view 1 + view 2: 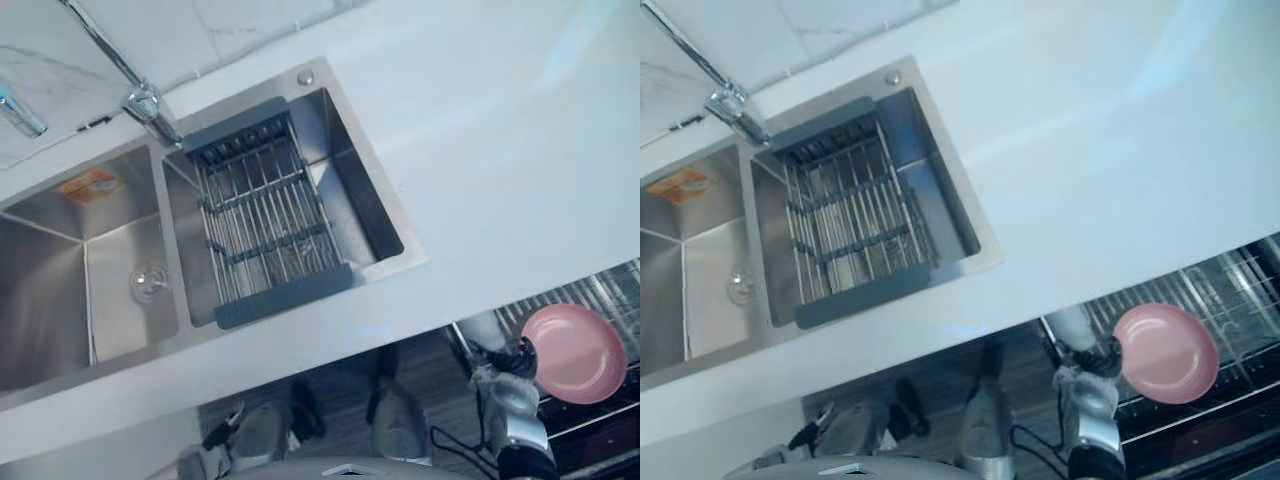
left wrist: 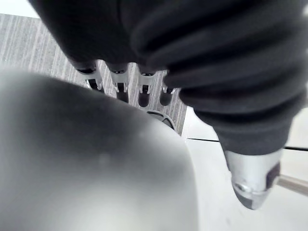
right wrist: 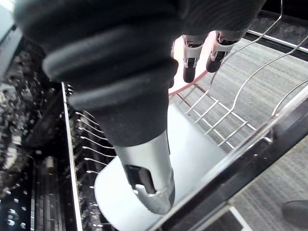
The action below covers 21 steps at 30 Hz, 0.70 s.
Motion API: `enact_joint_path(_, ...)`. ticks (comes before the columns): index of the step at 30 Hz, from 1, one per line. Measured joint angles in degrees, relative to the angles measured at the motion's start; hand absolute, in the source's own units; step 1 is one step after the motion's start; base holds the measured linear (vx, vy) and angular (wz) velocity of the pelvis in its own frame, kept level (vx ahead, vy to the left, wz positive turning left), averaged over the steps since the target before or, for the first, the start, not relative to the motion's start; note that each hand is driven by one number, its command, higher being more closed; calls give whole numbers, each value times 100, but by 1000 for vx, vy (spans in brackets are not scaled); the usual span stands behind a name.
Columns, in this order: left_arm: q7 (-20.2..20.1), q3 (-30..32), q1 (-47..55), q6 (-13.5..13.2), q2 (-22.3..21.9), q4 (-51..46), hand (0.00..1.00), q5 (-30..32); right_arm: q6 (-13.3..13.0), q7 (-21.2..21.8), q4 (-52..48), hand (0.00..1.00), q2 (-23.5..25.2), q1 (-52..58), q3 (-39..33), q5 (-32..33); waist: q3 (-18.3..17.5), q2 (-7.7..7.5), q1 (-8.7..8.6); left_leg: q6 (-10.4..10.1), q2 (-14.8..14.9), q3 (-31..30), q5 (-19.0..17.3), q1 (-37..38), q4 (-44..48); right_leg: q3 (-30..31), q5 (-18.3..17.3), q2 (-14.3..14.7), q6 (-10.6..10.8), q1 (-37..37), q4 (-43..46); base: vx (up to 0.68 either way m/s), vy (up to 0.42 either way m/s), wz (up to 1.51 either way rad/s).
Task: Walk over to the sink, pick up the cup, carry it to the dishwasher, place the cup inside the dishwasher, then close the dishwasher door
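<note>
Now my right hand (image 1: 506, 364) is open beside the pink plate (image 1: 577, 353), fingers spread, above the dishwasher rack (image 1: 606, 290) at near right, well apart from the sink (image 1: 50, 290). Left hand (image 2: 119, 77) hangs relaxed, fingers loose.

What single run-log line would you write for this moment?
phase: placing | right hand: open beside pink dish over dishwasher rack | left hand: open, idle

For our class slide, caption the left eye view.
Right robot hand opens beside a pink plate over the dishwasher rack, steel sink to its left.
</note>
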Motion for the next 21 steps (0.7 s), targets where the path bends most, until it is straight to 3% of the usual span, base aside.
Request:
enact_joint_path(2, 30, 130, 5, 0, 21, -3, 0, 36, -202, 71, -317, 0, -2, 189, -212, 219, -127, -128, 7, -13, 142, 25, -183, 101, 112, 11, 37, 134, -15, 158, -104, -35, 2, -18)
enact_joint_path(4, 179, 213, 27, 105, 142, 15, 0, 215, -366, 149, -700, 0, -29, 286, -839, 561, -313, -365, 13, 34, 284, 158, -390, 228, 244, 95, 75, 281, -59, 321, -274, -59, 17, -26)
enact_joint_path(7, 340, 262, 8, 223, 170, 121, 0, 386, -400, 128, -1215, 0, -299, 312, -1542, 657, -438, -428, -25, 13, 459, 258, -872, 425, 223, 251, 164, 515, -75, 395, -345, -78, 72, -40)
enact_joint_path(11, 382, 482, 9, 432, 260, 268, 0, 470, -354, 27, -1442, 0, -758, 328, -2655, 809, -626, -648, -96, 60, 349, 618, -927, 593, 116, 622, 488, 515, -30, 499, -617, -40, 66, -41)
enact_joint_path(15, 403, 590, 113, 545, 309, 378, 0, 463, -188, 45, -764, 0, -1441, 325, -3643, 1687, -812, -696, -362, 54, 288, 691, -923, 697, 59, 725, 586, 528, -3, 553, -707, -1, 40, -15)
enact_joint_path(17, 418, 608, 138, 548, 348, 582, 0, 414, 47, 143, 370, 0, -1841, 348, -4354, 2627, -968, -695, -443, 42, 267, 695, -923, 733, -62, 773, 561, 577, 5, 560, -709, 6, -11, -9)
enact_joint_path(21, 476, 731, 225, 547, 297, 727, 0, 86, 453, 496, 1024, 0, -1615, 589, -4759, 3256, -1041, -555, -512, -31, 236, 722, -867, 881, -214, 820, 545, 562, -7, 613, -706, 6, 23, -9)
